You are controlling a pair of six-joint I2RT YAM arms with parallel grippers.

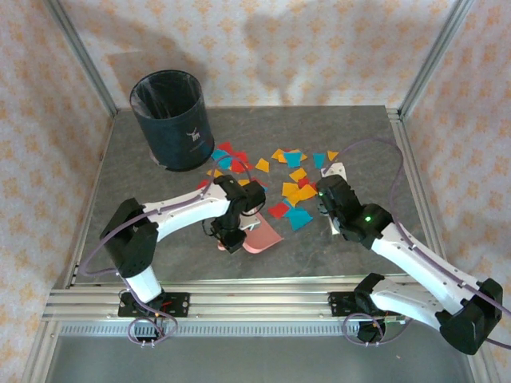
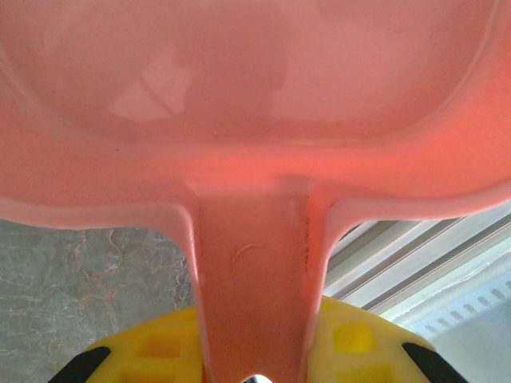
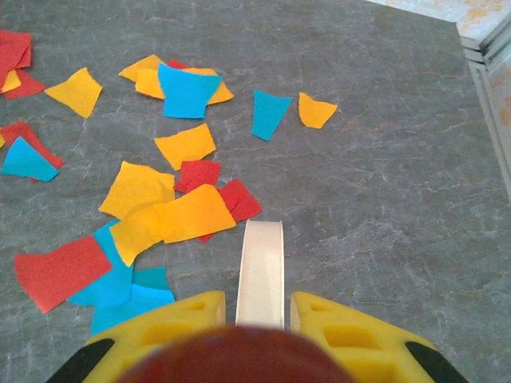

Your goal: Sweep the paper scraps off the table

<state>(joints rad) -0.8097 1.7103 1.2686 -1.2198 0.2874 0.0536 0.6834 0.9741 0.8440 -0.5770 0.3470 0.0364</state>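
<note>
The left end effector (image 2: 255,351) clamps the pink dustpan (image 2: 255,96) by its handle; the pan shows plain pink plastic. The dark bin (image 1: 168,120) beyond it is too dark inside to read. The right end effector (image 3: 259,311) grips a white flat tool (image 3: 261,255). The paper scraps (image 3: 172,211) lie on the desk (image 3: 383,159) ahead and left of it, the nearest beside the tool's tip.

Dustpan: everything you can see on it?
The dustpan is glossy pink moulded plastic: a shallow scoop with raised walls and a flat narrow handle bearing a faint round mould mark. The left gripper is shut on the handle, a yellow finger each side. The pan sits mid table, on the near side of the paper scraps. No scraps show on it; whether it touches the table is unclear.
</note>
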